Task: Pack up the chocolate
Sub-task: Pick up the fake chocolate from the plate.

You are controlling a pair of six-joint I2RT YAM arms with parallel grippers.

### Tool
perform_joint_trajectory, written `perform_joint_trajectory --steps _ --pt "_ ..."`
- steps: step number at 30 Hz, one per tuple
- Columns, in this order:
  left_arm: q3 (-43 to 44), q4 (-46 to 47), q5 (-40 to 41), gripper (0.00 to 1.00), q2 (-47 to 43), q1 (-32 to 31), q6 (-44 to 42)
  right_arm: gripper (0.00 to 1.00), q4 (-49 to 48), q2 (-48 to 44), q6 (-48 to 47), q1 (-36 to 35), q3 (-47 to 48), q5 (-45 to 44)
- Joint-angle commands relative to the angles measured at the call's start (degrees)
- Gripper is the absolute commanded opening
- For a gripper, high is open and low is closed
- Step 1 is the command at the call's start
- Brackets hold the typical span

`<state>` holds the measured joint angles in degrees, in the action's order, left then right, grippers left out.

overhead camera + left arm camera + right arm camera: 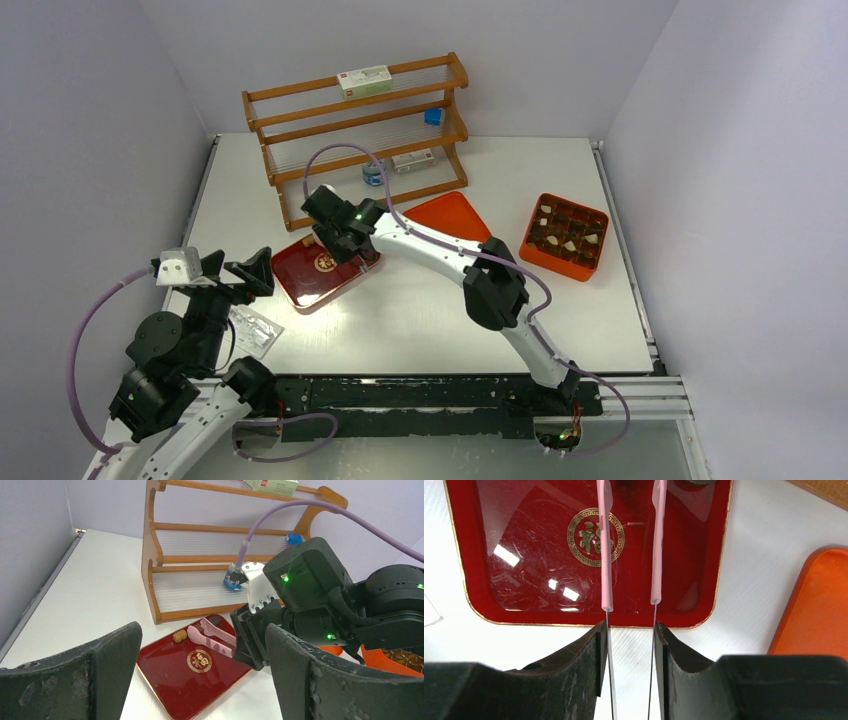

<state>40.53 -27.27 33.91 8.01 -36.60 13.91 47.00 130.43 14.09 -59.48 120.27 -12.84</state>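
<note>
My right gripper (335,240) is shut on the pink tongs (606,555) and holds them low over the dark red tray (305,285); the tong arms stand apart. At the tray's far end lie a light brown chocolate (180,636) and a dark chocolate (216,620), right by the tong tips (212,639). Several more chocolate pieces sit in the cells of the orange box (565,238) at the right. My left gripper (240,270) hangs open and empty just left of the tray, pointing at it.
An orange lid (450,215) lies behind the tray, under my right arm. A wooden rack (360,130) with small packets stands at the back. A clear plastic wrapper (255,330) lies near the left arm's base.
</note>
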Motion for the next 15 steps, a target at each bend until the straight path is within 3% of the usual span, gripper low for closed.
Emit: perform_joint_trajectory --steps 1,15 --pt "0.2 0.5 0.9 0.98 -0.4 -0.1 0.0 0.41 0.2 1.6 -0.4 -0.4 2.1 -0.1" --pt "0.2 0.5 0.7 0.98 -0.4 -0.1 -0.1 0.41 0.4 2.6 -0.6 -0.4 3.1 -0.2"
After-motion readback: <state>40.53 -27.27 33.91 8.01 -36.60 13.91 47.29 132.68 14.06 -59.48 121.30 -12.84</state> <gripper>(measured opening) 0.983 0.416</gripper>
